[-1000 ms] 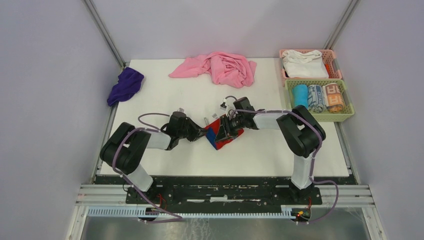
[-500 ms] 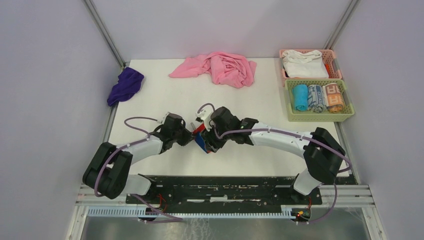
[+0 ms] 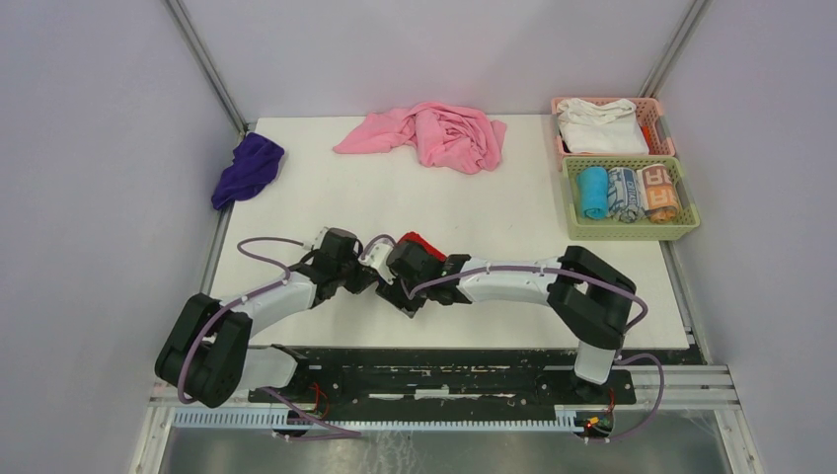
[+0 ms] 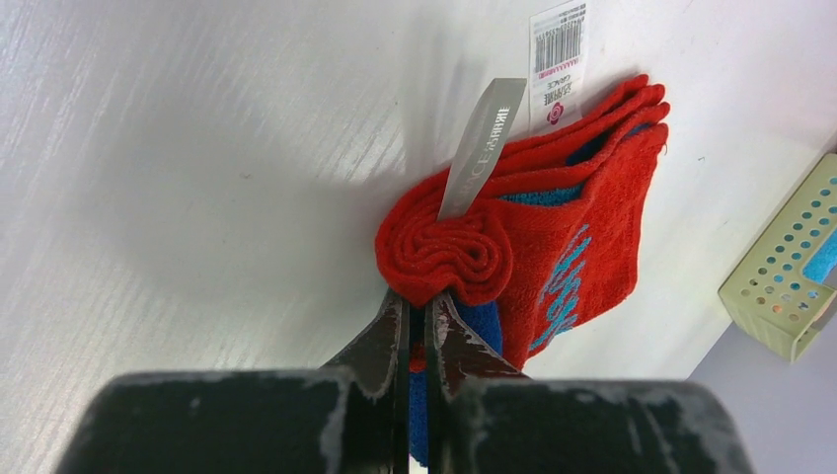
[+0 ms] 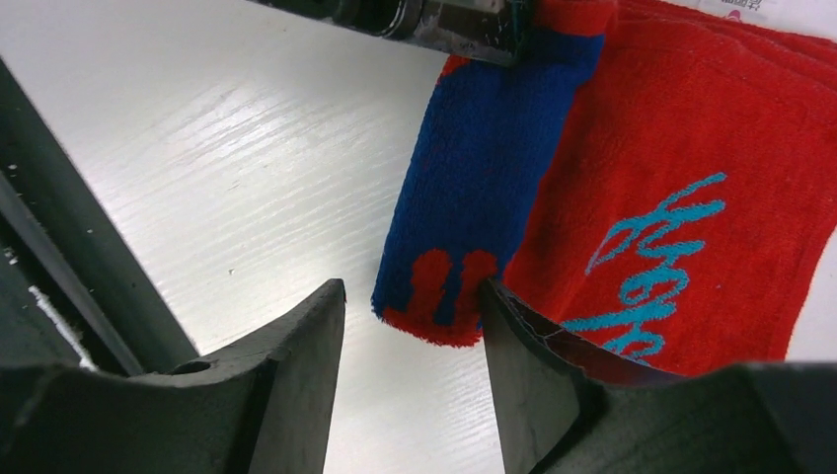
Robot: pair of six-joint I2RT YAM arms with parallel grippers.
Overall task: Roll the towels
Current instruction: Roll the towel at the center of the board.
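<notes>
At least five small towels are in sight. The red terry towel (image 4: 563,217), with turquoise script and a blue band, lies low and centre in the overhead view, on the white wood-grain desk (image 3: 326,197) between the two arms. One end is wound into a tight spiral, and the rest lies flat in folded layers. It carries two labels: a white paper barcode tag (image 4: 558,49) and a grey ribbon label (image 4: 484,143).

The left hand (image 4: 419,306) is pinched together on the cloth just under the spiral. The right hand (image 5: 410,296) stands apart, with the towel's blue-banded corner in its gap; one finger touches the cloth, but nothing is gripped.

The plain purple towel (image 3: 247,168) lies crumpled at the desk's left edge, upper left of the overhead view, partly overhanging.

One large rumpled pink cloth (image 3: 429,133) lies at upper centre. At upper right stand two perforated plastic baskets. The pink basket (image 3: 604,100) holds one folded white cloth (image 3: 602,128), and the green basket (image 3: 632,235) holds three rolled towels (image 3: 624,193) side by side.
</notes>
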